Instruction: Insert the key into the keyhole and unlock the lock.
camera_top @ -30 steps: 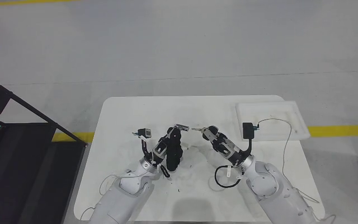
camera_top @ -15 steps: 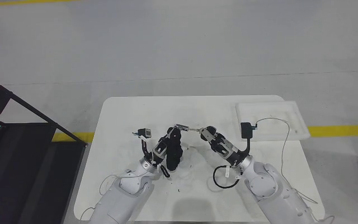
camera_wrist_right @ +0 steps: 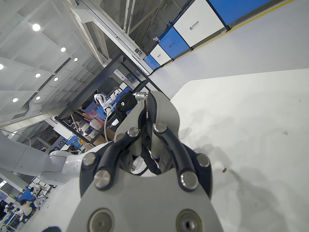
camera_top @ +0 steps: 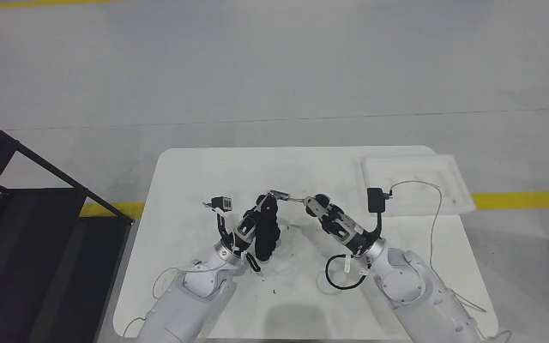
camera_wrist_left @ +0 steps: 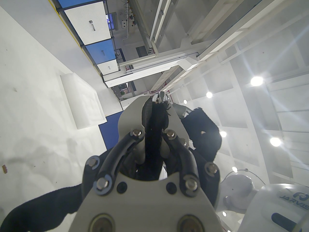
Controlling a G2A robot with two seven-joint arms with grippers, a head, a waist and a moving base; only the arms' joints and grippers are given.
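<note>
Top view: two white arms come in from the robot's side of the desk [camera_top: 197, 197]. Their tips meet over its middle.
Left pincer [camera_top: 271, 200]: its two fingers are squeezed together on the lock, with black padding between them. It is tipped upward, off the desk top.
Lock [camera_wrist_left: 160, 97]: a small shiny metal piece that pokes out past the tips of the left pincer. It is up in the air over the middle of the desk.
Right pincer [camera_top: 311, 203]: its fingers are pressed tight on the key. It points at the left pincer, tip to tip.
Key [camera_top: 298, 199]: a thin silver bit that sticks out from the right pincer toward the lock. Its end is right at the lock. I cannot tell if it is inside the keyhole.
Tray [camera_top: 410, 159]: a flat white tray lies at the far right corner of the desk, well apart from both pincers.
Brown crumb [camera_wrist_right: 224, 170]: a tiny brown bit lies on the desk top near the right arm.
</note>
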